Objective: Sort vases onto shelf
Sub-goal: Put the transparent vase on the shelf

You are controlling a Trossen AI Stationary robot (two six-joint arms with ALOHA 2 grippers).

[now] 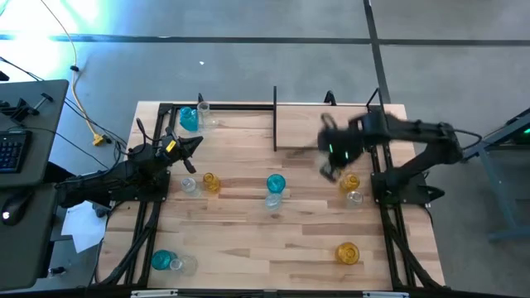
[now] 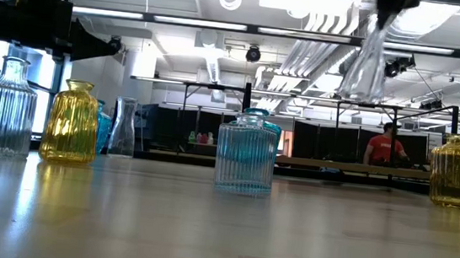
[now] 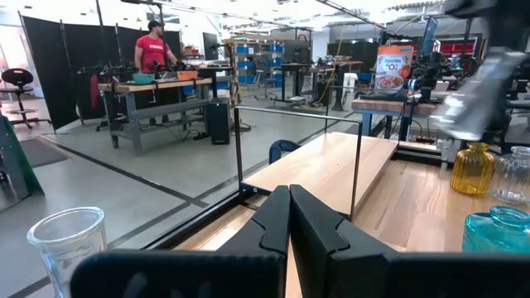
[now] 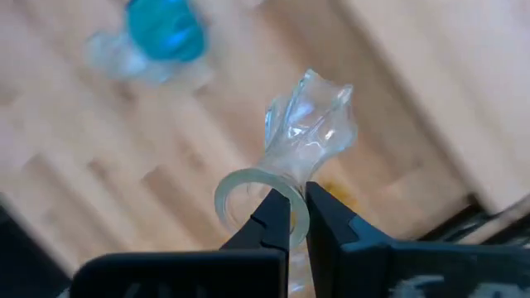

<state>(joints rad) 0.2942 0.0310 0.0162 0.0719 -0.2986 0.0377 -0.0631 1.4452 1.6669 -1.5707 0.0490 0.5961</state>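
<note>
My right gripper is shut on a clear glass vase, high above the table just in front of the shelf, a light board with a black frame along the far edge. In the low view the vase hangs well above the tabletop. My left gripper is shut and empty, hovering at the far left near a teal vase and a clear one. Other vases stand upright on the table: a clear and amber pair, and a teal one. My right gripper holds the clear vase by the rim of its mouth. One finger seems to be inside the opening and the other outside. The fingers come from above. The vase hangs below them, slightly tilted, lifted clear of the table.
An amber vase and a clear one stand right beneath my right arm. Another amber vase stands near front right, and a teal one at front left. A black upright post stands at the left end of the shelf. A person works far behind the table.
</note>
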